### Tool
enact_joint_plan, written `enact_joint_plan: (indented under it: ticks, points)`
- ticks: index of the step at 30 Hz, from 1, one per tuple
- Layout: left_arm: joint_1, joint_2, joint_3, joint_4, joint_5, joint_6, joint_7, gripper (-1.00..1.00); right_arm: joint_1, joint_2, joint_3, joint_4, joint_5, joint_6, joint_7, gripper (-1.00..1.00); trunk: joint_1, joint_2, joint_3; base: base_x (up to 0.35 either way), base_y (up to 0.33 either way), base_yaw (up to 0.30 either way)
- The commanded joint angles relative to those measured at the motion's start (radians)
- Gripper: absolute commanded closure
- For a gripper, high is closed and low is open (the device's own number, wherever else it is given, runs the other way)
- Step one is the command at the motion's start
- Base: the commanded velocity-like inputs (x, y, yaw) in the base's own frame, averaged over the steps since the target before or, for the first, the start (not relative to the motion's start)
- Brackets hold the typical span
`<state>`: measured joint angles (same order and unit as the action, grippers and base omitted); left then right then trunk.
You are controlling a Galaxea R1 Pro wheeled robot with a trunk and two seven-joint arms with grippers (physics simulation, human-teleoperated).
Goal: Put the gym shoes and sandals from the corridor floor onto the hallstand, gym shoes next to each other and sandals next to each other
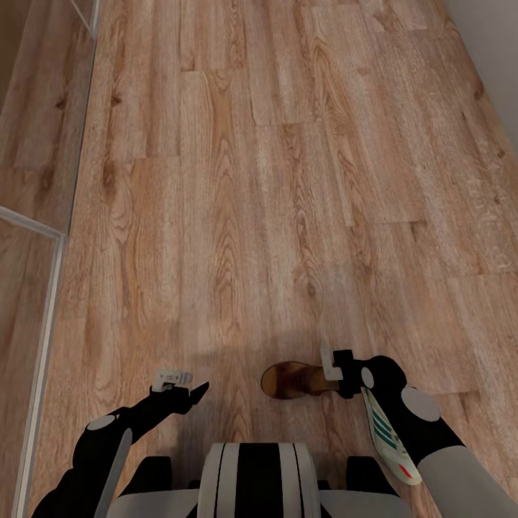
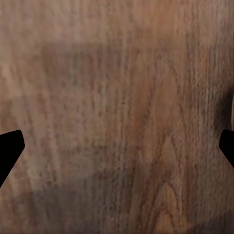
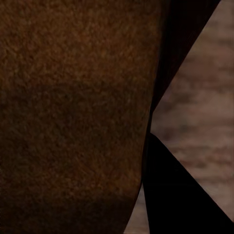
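Sandal [image 1: 291, 380] held at its heel end by the right claw [image 1: 338, 374], hanging above the corridor floor [image 1: 273, 180] just ahead of the robot's trunk; one gym shoe [image 1: 388, 435] lies along the right forearm. Left claw [image 1: 183, 388] empty. Left wrist view: fingertips [image 2: 9, 148] wide apart, over floor planks. Right wrist view: brown leather [image 3: 73, 112] pressed against a dark finger [image 3: 180, 195]
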<state>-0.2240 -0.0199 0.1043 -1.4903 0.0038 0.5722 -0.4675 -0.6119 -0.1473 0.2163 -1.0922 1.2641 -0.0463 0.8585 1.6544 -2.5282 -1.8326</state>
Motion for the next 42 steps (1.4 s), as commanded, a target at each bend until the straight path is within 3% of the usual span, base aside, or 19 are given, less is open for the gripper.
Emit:
enact_joint_plan:
  ticks: [1,42]
  points:
    - [0.0,0.0,0.0,0.0,0.0,0.0,0.0,-1.0,0.0,0.0,0.0,0.0,-0.004,0.005,0.001,1.0,0.0,0.0,0.0,0.0,0.0,0.0]
    - [-0.002,-0.001,0.0,0.002,0.001,0.0,0.001,-1.0,0.0,-0.001,-0.001,-0.002,-0.005,0.005,0.006,1.0,0.0,0.0,0.0,0.0,0.0,0.0]
